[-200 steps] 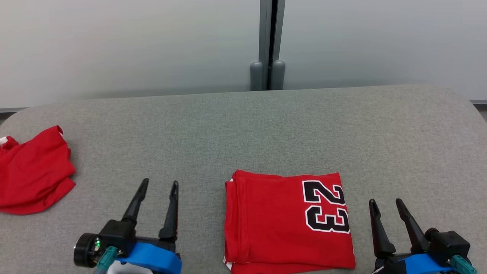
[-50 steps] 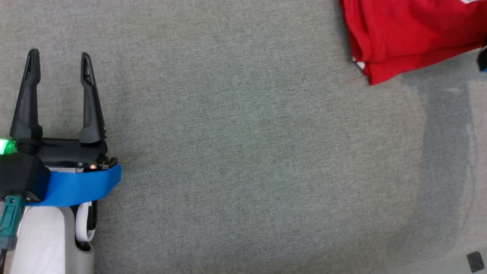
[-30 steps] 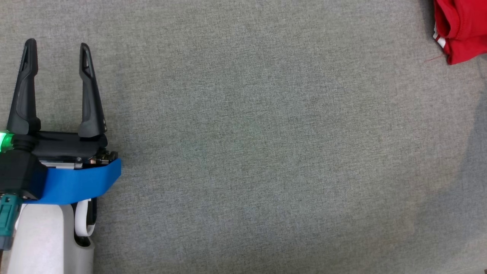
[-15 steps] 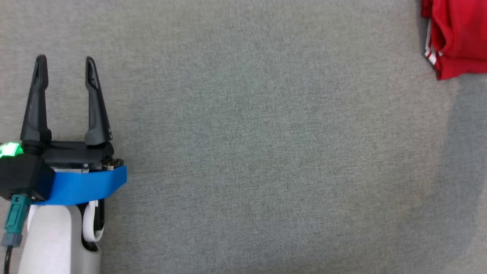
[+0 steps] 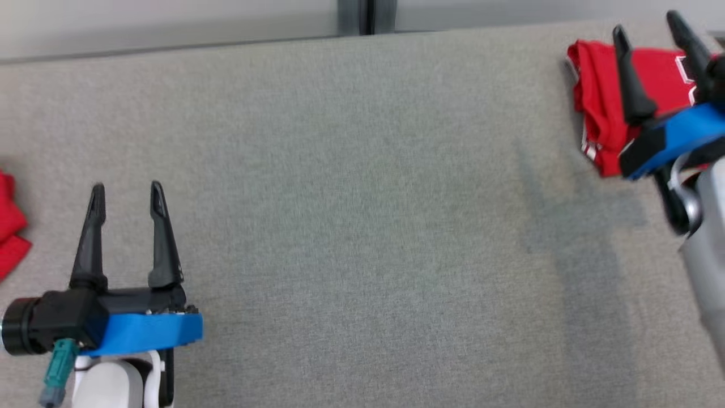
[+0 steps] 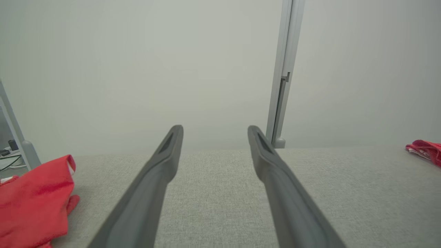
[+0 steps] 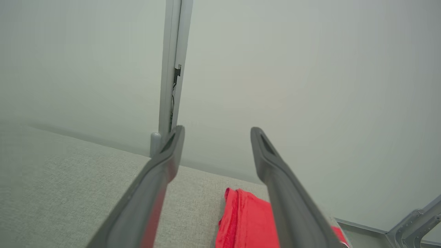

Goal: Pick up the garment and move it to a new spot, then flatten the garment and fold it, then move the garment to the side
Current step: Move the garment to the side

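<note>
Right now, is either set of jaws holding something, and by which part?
Nothing is held. The left jaws and right jaws stand open, empty; the folded red garment lies free on the table below the right jaws.

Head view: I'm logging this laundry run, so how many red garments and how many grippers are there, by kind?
Red garments: 2, the folded garment at far right and a crumpled garment at the left edge.
Grippers: 2, left gripper and right gripper, both open.
Total: 4.
</note>
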